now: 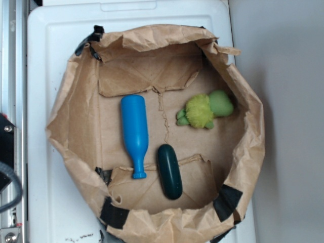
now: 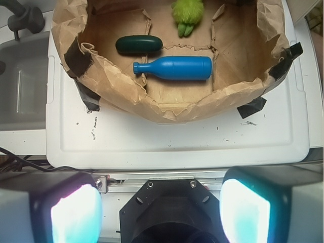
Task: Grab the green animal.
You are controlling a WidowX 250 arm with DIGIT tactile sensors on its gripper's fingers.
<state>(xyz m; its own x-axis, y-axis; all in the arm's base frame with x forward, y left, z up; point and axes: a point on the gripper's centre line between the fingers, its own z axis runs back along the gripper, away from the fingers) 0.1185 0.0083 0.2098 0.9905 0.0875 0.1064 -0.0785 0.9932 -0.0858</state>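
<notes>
1. the claw (image 2: 161,212) shows only in the wrist view, pads (image 2: 76,215) wide apart, holding nothing, short of the white tabletop (image 2: 177,142).
2. crumpled brown paper bin (image 2: 172,104): smooth blue pin (image 2: 174,68), then glossy dark green capsule (image 2: 138,44).
3. the fuzzy green animal (image 1: 202,111) lies against the bin's far wall; its smooth head shows only in the exterior view.

a blue bottle-shaped pin (image 1: 134,134) and dark green capsule (image 1: 169,171) lie side by side inside a crumpled brown paper basket (image 1: 71,101) on a white lid (image 2: 177,144).

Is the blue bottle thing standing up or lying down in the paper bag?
Lying down. The blue bottle rests on its side on the paper bag floor, neck toward the dark green capsule.
</notes>
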